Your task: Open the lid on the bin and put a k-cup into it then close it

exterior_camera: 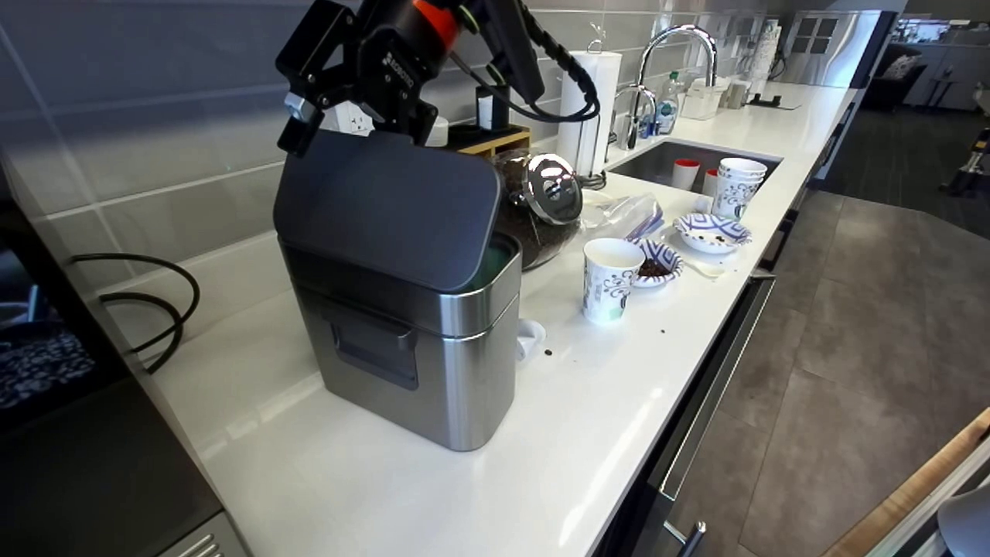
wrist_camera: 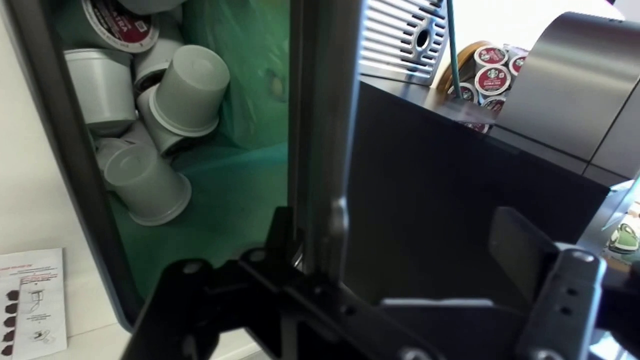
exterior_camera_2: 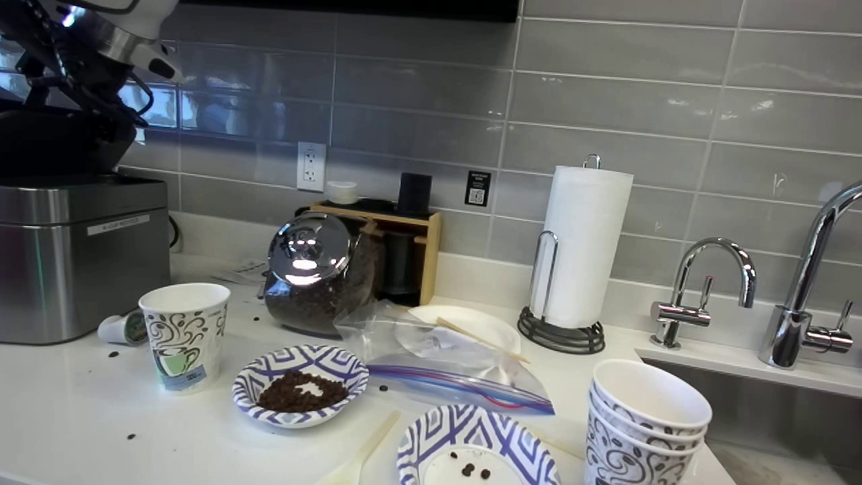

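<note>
A Robotiq gripper (wrist_camera: 395,232), jaws spread wide, hangs at the tilted, raised lid (exterior_camera: 387,209) of a brushed-steel bin (exterior_camera: 479,387) on a white countertop (exterior_camera: 557,441); K-cups (wrist_camera: 189,90) lie inside, another K-cup (exterior_camera_2: 118,331) just outside.

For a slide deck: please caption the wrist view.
K-cups piled inside the green-lined bin, the open gripper in the foreground.

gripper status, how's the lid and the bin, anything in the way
Gripper open at raised lid, contact unclear. K-cups inside bin. Loose k-cup on its side beside bin. Paper cup near it, might crowd a reach.
</note>
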